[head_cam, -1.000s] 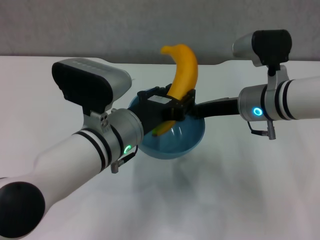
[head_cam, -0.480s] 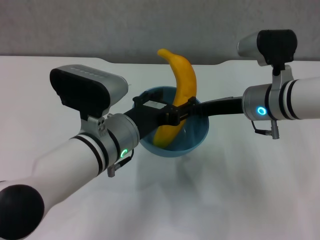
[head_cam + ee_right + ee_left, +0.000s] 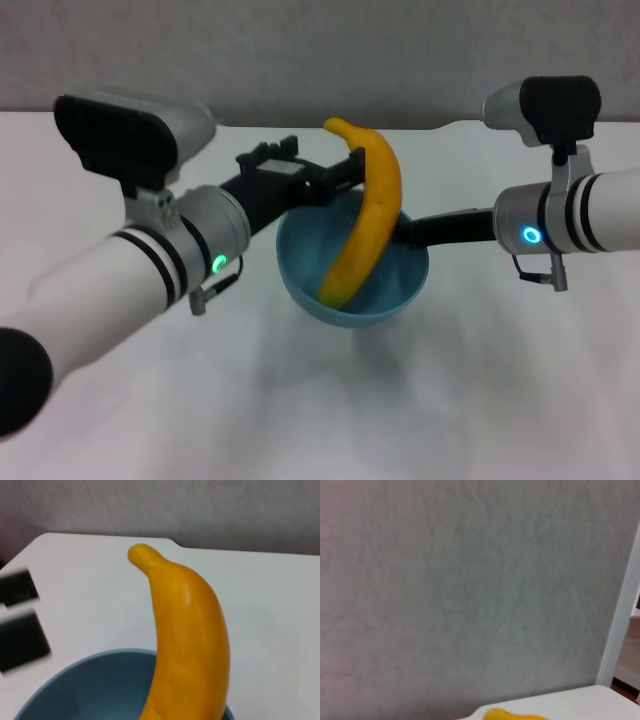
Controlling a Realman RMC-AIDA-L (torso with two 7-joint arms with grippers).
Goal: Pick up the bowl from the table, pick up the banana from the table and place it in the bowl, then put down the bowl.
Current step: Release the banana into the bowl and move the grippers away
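Backdrop, head view: a plain grey wall [image 3: 300, 50] is seen behind a wide white matte table [image 3: 450, 400], with a shallow notch visible in its far edge.
Bowl, head view: the round, deep, glossy light-blue bowl [image 3: 385, 295] is seen at mid-table, between the two arms; it is held up above the table.
Banana, head view: the curved yellow-orange banana [image 3: 368, 225] is stood steeply in the bowl, its lower end down against the inner wall and its upper end raised well above the far rim.
Left gripper, head view: the black left gripper [image 3: 340, 172] is reached out over the bowl's far-left rim, its jaws spread apart and nothing held between them; one finger [image 3: 345, 165] is seen just beside the banana's upper part.
Right gripper, head view: the right gripper [image 3: 405, 232] is brought in from the right to the bowl's rim and is seen clamped there, partly hidden behind the banana.
Left wrist view: mostly grey wall is shown; a strip of table and the banana's yellow tip [image 3: 512, 714] are caught at the frame's edge.
Right wrist view: the banana [image 3: 187, 640] is seen close, rising out of the blue bowl [image 3: 90, 685] with white table [image 3: 270, 610] behind; blurred black left-gripper fingers [image 3: 20, 630] are seen beyond the rim, apart from the banana.
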